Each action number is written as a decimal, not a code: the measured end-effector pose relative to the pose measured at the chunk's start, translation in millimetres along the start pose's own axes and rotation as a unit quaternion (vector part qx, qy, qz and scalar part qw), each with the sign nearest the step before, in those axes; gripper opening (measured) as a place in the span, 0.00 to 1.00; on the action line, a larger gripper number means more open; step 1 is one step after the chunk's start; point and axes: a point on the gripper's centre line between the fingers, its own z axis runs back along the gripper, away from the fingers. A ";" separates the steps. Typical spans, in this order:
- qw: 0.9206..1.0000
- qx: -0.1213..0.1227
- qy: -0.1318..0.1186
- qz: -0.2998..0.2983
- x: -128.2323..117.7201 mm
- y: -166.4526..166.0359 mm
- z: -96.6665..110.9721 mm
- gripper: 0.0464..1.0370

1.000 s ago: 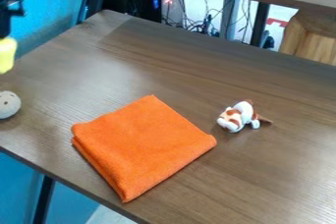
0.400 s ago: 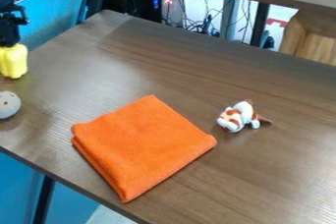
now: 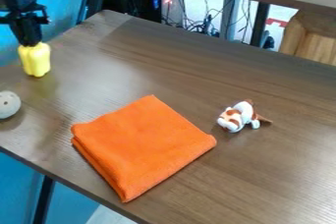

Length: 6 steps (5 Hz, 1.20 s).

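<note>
Brown tabletop [image 3: 157,61] below, gripper [image 3: 29,42] holds yellow object [image 3: 35,62], long axis near-vertical.

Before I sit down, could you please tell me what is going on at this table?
The black gripper holds a yellow, pepper-like object by its top, near the table's far left side. A folded orange cloth lies on the table, with a small white-and-brown toy animal to its right and a pale ball with holes at the left edge.
</note>
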 end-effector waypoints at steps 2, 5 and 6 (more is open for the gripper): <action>0.999 -0.008 0.022 0.040 -6.0 -2.9 3.6 0.79; 0.993 0.096 -0.017 -0.069 -5.3 -67.1 59.9 0.97; 0.980 0.117 -0.014 -0.162 -17.9 -120.7 59.7 0.97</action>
